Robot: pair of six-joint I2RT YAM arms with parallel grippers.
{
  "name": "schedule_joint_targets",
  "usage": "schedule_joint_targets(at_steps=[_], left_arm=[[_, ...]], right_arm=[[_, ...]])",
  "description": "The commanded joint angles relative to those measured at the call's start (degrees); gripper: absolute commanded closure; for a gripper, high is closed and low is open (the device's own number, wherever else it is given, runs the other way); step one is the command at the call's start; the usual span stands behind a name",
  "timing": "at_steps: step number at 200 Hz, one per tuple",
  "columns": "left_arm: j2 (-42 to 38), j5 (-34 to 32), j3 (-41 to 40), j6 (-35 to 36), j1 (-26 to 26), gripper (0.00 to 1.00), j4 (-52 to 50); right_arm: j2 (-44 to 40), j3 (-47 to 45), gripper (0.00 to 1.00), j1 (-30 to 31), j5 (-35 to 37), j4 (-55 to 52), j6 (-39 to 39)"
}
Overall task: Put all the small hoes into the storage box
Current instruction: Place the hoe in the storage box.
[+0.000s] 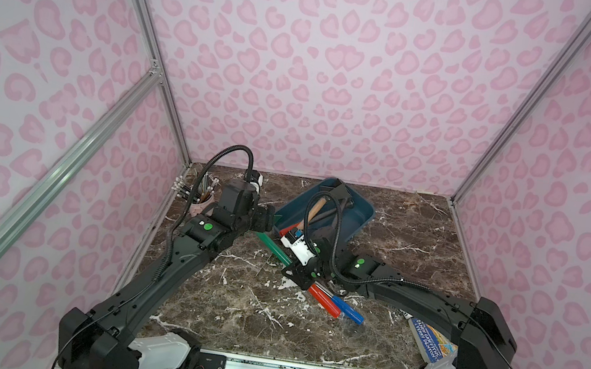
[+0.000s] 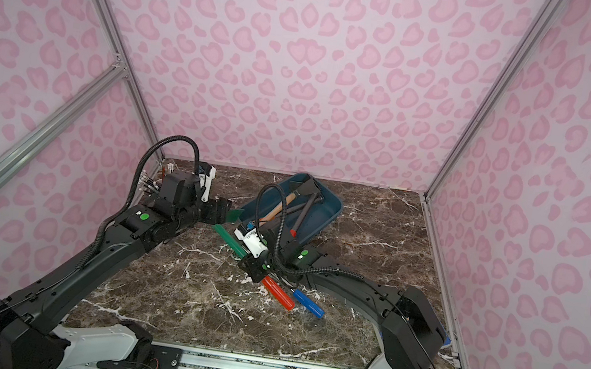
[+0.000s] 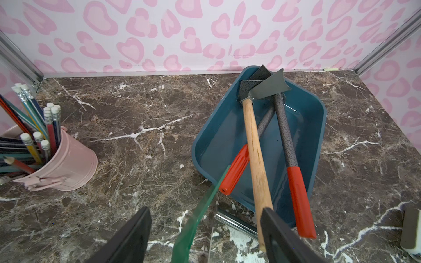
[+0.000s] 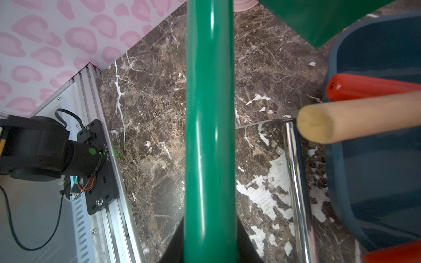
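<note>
Pinching the green small hoe [image 4: 209, 113] by its handle, right gripper [image 4: 210, 241] sits near the storage box [image 3: 216, 136] rim; hoe blade outside box, between spread jaws of left gripper [image 3: 205, 216]. Open marble tabletop [image 3: 136, 102] separates box from pencil cup [image 3: 68, 164].

Three tools [image 3: 252, 141] are lying in storage box [image 3: 216, 145], back ctr; pencil cup [image 3: 70, 164] sitting far left; book [image 1: 429, 341] lying front right.

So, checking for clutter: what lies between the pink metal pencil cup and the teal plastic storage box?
Bare brown marble tabletop separates pink pencil cup and teal storage box, per the left wrist view.
</note>
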Motion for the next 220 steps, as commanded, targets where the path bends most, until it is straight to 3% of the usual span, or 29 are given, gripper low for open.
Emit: schedule_joint_targets(at_steps=[1, 220], left_arm=[[-0.01, 0.79, 0.44, -0.07, 0.08, 0.21, 1.62], [0.41, 3.73, -0.45, -0.24, 0.05, 0.21, 2.79]], right_arm=[[-1.12, 1.21, 1.00, -1.12, -3.55, 6.65, 1.55], [-2.46, 1.24, 1.00, -16.44, -9.60, 12.47, 10.58]])
